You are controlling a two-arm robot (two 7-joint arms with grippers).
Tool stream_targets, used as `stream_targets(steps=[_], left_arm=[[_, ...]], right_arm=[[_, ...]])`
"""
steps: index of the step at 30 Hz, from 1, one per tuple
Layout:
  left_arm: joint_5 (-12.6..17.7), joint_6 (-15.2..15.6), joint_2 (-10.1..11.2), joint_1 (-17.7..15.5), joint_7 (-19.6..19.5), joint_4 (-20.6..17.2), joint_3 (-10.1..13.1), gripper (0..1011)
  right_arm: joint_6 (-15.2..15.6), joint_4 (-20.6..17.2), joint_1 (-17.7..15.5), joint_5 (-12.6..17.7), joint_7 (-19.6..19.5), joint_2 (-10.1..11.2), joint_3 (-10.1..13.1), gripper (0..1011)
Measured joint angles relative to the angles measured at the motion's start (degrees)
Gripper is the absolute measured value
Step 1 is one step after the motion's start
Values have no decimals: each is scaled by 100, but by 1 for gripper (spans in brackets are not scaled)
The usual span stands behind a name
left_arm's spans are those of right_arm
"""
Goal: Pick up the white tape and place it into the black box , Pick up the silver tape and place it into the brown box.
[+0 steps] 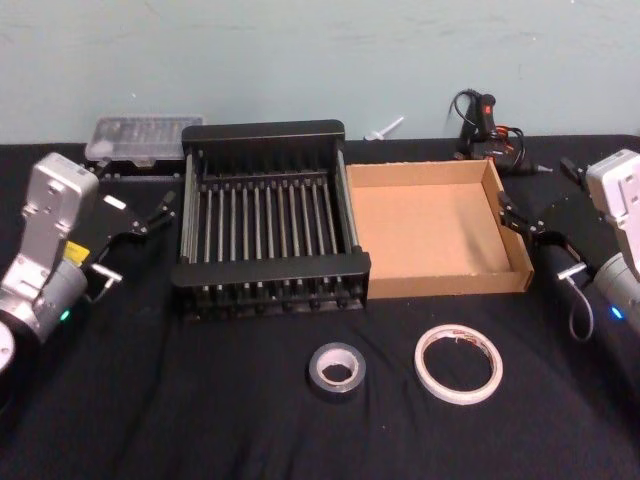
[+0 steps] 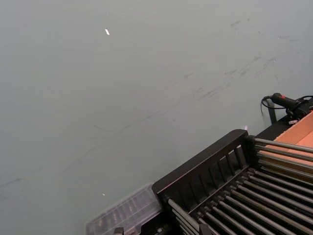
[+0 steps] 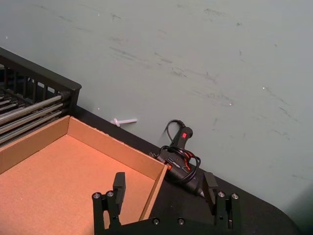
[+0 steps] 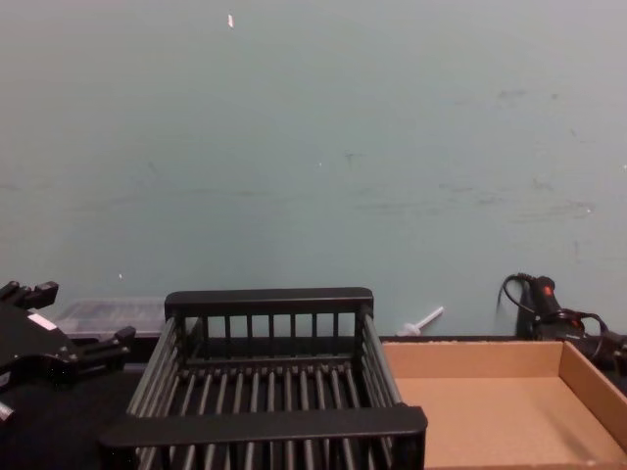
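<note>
Head view: white tape [image 1: 459, 363] lies flat on the desk [image 1: 150, 400], in front of the brown box [image 1: 515, 232]. Silver tape [image 1: 337, 368] lies just to its left, apart from it, in front of the black box [image 1: 270, 274]. Both boxes hold nothing. Left gripper [image 1: 133, 228] hangs left of the black box, jaws released, nothing between them. Right gripper [image 1: 530, 226] sits at the brown box's right wall; jaws look released.

Left wrist view: far corner of the black box, wall behind.

Right wrist view: right gripper's jaws spread wide, straddling the brown box's corner, nothing held.

Chest view: left gripper at lower left, beside the black box.

Judgement: no step begun; first pick pending. Next move calls for an arm to come forward and down over the white tape, jaws spanning its rim.
</note>
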Motion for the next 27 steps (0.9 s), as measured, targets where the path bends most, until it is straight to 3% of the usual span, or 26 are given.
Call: stream_targets(steps=[27], left_arm=[[0,0,0,0,0,0,0,1001]], right_arm=[[1,0,-1,0,0,0,0,1000]])
